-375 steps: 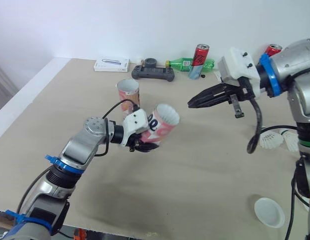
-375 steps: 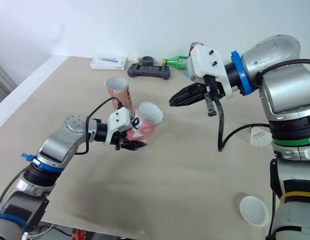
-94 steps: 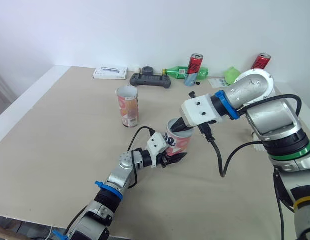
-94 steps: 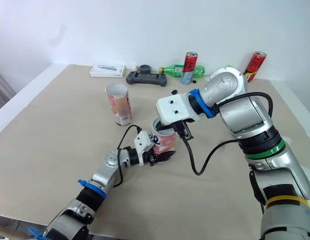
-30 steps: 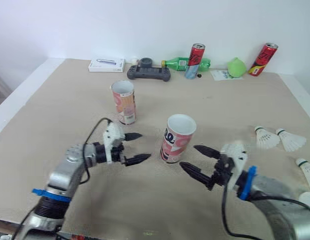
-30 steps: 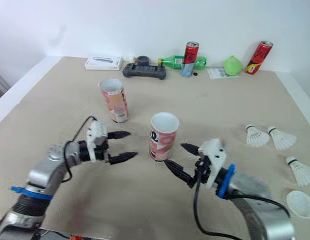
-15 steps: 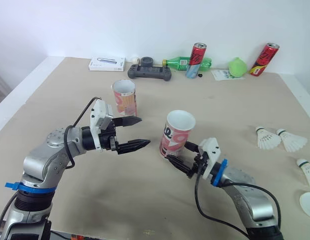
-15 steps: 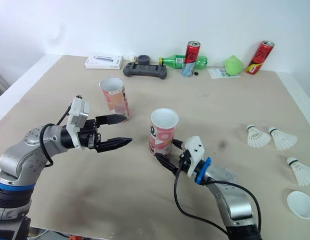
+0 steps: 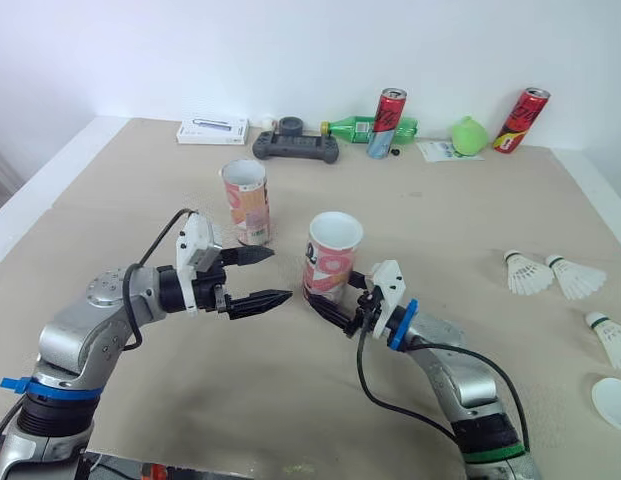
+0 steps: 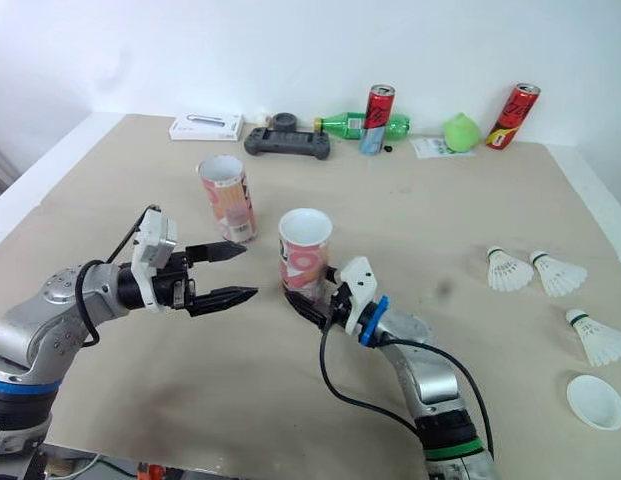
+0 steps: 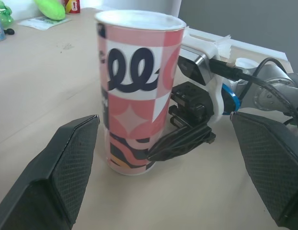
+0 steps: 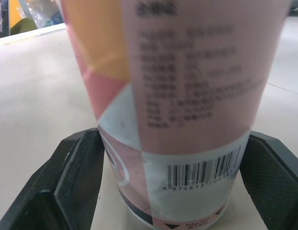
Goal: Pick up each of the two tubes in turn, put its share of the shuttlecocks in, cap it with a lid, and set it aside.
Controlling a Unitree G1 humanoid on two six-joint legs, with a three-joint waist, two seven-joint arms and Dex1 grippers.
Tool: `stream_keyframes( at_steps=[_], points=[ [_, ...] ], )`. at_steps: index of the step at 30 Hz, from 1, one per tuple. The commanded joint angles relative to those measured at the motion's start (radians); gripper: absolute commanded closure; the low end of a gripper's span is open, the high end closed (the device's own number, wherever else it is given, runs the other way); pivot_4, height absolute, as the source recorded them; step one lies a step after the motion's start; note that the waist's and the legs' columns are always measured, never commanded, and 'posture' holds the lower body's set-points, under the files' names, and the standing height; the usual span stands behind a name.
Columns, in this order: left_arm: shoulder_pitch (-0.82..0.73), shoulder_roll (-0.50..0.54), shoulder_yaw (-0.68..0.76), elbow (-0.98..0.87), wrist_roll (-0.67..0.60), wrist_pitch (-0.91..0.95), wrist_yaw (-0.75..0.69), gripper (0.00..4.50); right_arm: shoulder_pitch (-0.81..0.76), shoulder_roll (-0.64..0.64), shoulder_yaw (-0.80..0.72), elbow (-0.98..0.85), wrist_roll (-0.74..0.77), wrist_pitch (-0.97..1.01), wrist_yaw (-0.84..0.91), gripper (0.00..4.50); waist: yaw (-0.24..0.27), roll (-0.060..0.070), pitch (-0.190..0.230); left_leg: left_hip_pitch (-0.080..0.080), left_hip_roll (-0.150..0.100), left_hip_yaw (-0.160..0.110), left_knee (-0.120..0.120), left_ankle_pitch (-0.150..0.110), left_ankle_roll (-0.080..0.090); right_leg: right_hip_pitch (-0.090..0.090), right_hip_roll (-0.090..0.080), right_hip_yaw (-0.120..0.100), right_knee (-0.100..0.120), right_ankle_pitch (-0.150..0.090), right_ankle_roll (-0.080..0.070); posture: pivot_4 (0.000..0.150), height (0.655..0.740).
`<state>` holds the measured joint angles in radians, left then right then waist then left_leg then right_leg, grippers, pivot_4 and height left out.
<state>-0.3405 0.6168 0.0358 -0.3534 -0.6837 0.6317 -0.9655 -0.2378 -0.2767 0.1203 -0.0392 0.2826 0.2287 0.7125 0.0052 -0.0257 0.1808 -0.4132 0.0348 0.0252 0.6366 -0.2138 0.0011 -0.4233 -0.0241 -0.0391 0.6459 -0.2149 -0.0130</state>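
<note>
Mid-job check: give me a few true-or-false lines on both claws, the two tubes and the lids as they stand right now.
1. The left claw is open and holds nothing. True.
2. The right claw straddles the base of the near tube. True.
3. The near tube is capped. True: a white lid closes its mouth, and the other lid lies on the table at the robot's right.
4. The far tube lies on its side. False: it stands upright.
5. Three shuttlecocks lie on the robot's right. True.
</note>
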Motion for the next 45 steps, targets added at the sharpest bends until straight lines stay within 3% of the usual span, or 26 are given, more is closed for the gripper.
stream_keyframes(
  at_steps=[1, 2, 7, 10, 20, 29, 37, 45],
  points=[
    [-0.004, 0.011, 0.004, -0.028, 0.007, -0.022, 0.000, 0.00, -0.060, 0.032, 0.012, 0.060, -0.018, -0.053, -0.003, 0.09, -0.001, 0.000, 0.000, 0.001, 0.000, 0.001, 0.000, 0.000, 0.000, 0.000, 0.001, 0.001, 0.000, 0.001, -0.001, 0.150, 0.7400],
    [-0.004, 0.010, 0.001, -0.025, 0.011, -0.024, -0.001, 0.00, -0.074, 0.042, 0.011, 0.083, -0.021, -0.065, -0.004, 0.09, -0.001, 0.000, 0.000, 0.002, 0.001, 0.002, 0.000, 0.000, 0.000, 0.000, 0.002, 0.002, 0.001, 0.001, -0.001, 0.150, 0.7400],
    [-0.003, 0.006, -0.001, -0.020, 0.021, -0.031, -0.003, 0.00, -0.116, 0.071, 0.008, 0.143, -0.030, -0.096, -0.003, 1.40, -0.001, 0.000, 0.000, 0.003, 0.003, 0.002, 0.000, 0.001, 0.000, 0.000, 0.004, 0.003, 0.001, 0.001, -0.003, 0.150, 0.7400],
    [0.000, 0.001, -0.006, -0.009, 0.038, -0.045, -0.001, 0.00, -0.118, 0.076, 0.008, 0.141, -0.029, -0.102, -0.002, 1.70, -0.001, 0.000, 0.000, 0.003, 0.004, 0.002, 0.000, 0.001, 0.000, 0.000, 0.005, 0.004, 0.001, 0.001, -0.004, 0.150, 0.7400],
    [-0.147, -0.121, -0.092, 0.062, 0.083, -0.061, 0.057, 0.00, 0.015, -0.010, -0.142, -0.256, 0.105, 0.100, -0.098, 1.70, 0.006, 0.000, 0.000, 0.002, 0.003, 0.002, 0.000, 0.001, 0.000, 0.001, 0.004, 0.004, 0.002, 0.001, -0.005, 0.150, 0.7400],
    [-0.428, -0.377, -0.263, 0.333, 0.168, -0.168, -0.013, 0.00, 0.137, -0.094, -0.552, -0.649, 0.243, 0.322, -0.411, 1.70, 0.005, -0.001, 0.000, 0.001, -0.003, 0.002, 0.001, 0.001, 0.000, 0.001, 0.001, 0.006, 0.001, 0.002, -0.003, 0.150, 0.7400],
    [-0.558, -0.508, -0.299, 0.482, 0.179, -0.224, -0.114, 0.00, 0.264, -0.153, -0.914, -0.777, 0.303, 0.408, -0.583, 1.70, 0.002, 0.000, 0.000, 0.000, -0.004, 0.002, 0.000, 0.000, 0.001, 0.000, 0.002, 0.006, 0.001, 0.001, -0.004, 0.150, 0.7400],
    [-0.590, -0.548, -0.307, 0.543, 0.201, -0.277, -0.191, 0.00, 0.455, -0.058, -1.131, -0.723, 0.285, 0.319, -0.660, 1.70, 0.001, 0.002, -0.001, 0.001, -0.004, 0.002, 0.000, 0.001, 0.003, 0.001, 0.002, 0.006, 0.001, 0.001, -0.003, 0.150, 0.7400]
  ],
)
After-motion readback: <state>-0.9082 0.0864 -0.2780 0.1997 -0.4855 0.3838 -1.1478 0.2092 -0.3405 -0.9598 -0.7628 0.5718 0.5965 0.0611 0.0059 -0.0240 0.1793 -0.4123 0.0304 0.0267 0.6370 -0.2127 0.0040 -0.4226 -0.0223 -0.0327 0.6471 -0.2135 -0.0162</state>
